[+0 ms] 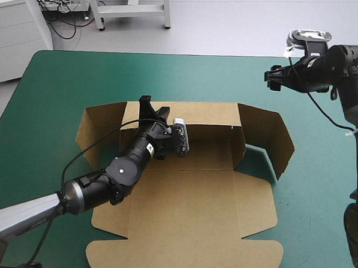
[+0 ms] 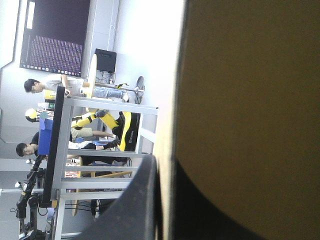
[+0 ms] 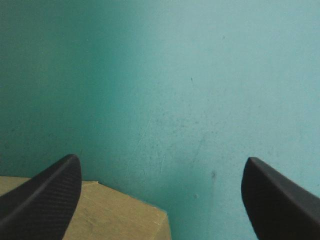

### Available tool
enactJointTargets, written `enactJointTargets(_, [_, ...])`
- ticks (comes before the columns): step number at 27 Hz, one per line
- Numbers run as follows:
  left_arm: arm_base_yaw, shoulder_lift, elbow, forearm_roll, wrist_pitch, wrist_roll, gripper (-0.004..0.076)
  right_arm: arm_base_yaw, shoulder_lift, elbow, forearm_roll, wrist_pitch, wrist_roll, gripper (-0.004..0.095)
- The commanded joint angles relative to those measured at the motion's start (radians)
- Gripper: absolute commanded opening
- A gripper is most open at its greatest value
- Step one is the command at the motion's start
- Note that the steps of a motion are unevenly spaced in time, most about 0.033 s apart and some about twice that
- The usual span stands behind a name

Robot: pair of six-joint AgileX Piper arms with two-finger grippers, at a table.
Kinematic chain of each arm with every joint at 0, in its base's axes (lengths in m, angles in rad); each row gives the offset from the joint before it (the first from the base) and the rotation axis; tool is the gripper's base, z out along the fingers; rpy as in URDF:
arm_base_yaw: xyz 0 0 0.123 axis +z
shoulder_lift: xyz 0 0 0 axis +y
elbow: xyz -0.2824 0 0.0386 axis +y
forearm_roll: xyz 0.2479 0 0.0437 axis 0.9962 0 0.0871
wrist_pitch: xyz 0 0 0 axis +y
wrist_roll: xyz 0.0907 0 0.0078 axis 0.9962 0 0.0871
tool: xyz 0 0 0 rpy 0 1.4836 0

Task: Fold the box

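Left claw — gripping the box

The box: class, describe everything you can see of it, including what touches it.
The box is a cut sheet of brown board on the teal-green cover. Its lid panel, with rounded tabs, lies flat toward the near edge; the far wall and two side flaps stand raised. The left gripper is shut on the far wall; the open right gripper hangs apart.
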Motion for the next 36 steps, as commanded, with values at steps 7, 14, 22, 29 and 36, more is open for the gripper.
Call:
enactJointTargets(7, [-0.004,-0.037,-0.026,0.057,0.017,-0.051,-0.0032,-0.02,0.092,-0.044,0.046,0.1,-0.005,0.0802])
enactJointTargets(14, [-0.004,-0.037,-0.026,0.057,0.014,-0.051,-0.0032,-0.02,0.092,-0.011,0.094,0.123,-0.026,0.0802])
enactJointTargets(22, [-0.004,-0.037,-0.026,0.057,0.016,-0.051,-0.0032,-0.02,0.043,0.117,0.108,0.123,-0.066,0.0802])
enactJointTargets(29, [-0.004,-0.037,-0.026,0.057,0.016,-0.051,-0.0032,-0.02,-0.004,0.186,0.204,0.123,-0.134,0.0802])
enactJointTargets(36, [-0.004,-0.037,-0.026,0.057,0.016,-0.051,-0.0032,-0.02,-0.064,0.318,0.256,0.1,-0.257,0.0802])
